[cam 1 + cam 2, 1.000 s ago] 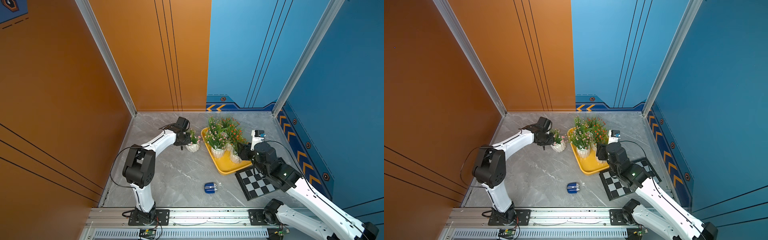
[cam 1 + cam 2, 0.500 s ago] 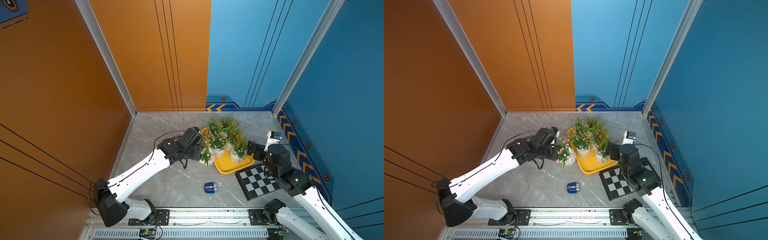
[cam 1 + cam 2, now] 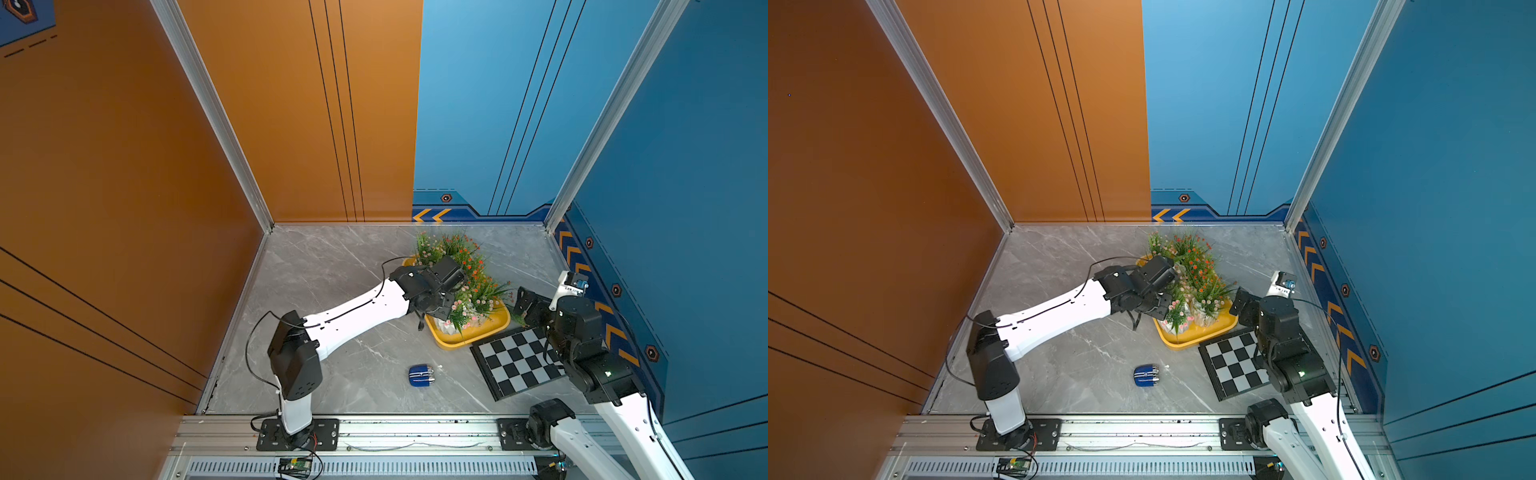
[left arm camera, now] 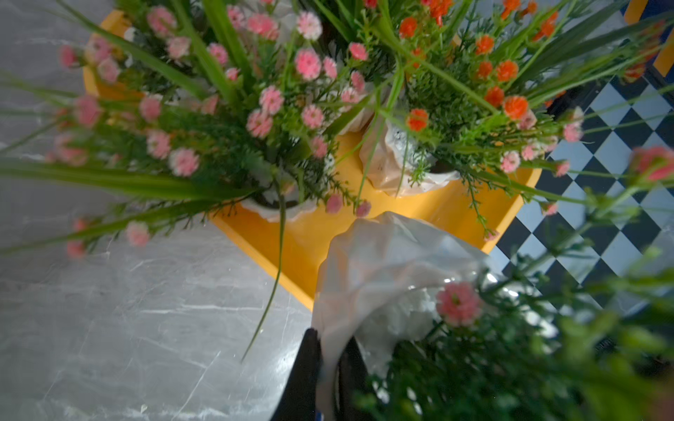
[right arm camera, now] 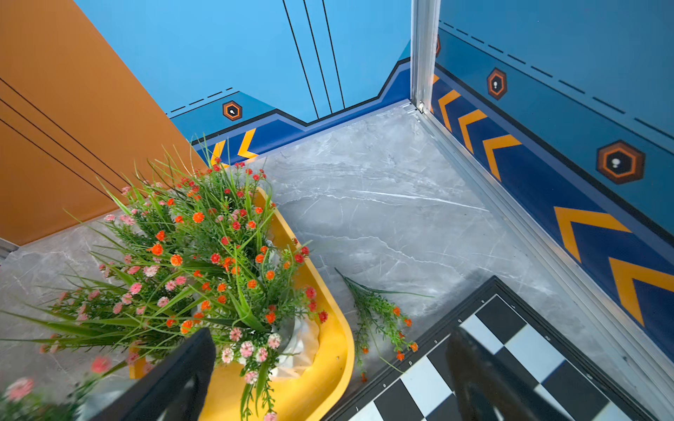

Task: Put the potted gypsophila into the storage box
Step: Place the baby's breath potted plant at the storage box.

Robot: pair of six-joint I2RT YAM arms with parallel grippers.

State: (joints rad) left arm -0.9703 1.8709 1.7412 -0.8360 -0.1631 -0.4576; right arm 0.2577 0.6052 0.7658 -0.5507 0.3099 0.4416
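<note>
Between the left gripper (image 4: pixel 330 339) fingers (image 4: pixel 304 368): jaws nearly closed, pinching the white pot wall of the potted gypsophila (image 4: pixel 383 269). Pot hangs from that pinch and its pink blooms spill toward the checkered board (image 4: pixel 620 153). It looks tilted, can't confirm how much.

Directly beyond the pot is the near corner of the storage box (image 4: pixel 255 251). Left wrist view has the white pot overlapping the yellow rim there. In a top view the potted gypsophila (image 3: pixel 448 326) sits just inside that corner, right under the gripper. Height above the box floor: can't tell.

Deeper in the box stand a pink pot (image 4: pixel 277 213) and an orange pot (image 4: pixel 394 164), foliage tangled together. The only bare yellow floor is the strip between them and the near rim, so that's the drop zone.

My read: pot is roughly over it and wants a small nudge inward off the rim, then straight down and release.

Risk: the wall grip could let the pot swing, so the base could catch the rim or tip.

Right gripper (image 5: pixel 328 337) is wide open, empty, just beside the box's board-side edge and apart from the pot. Left arm owns this one.

A loose orange sprig (image 5: pixel 379 313) lies on the table (image 5: pixel 383 182) between box and board.
</note>
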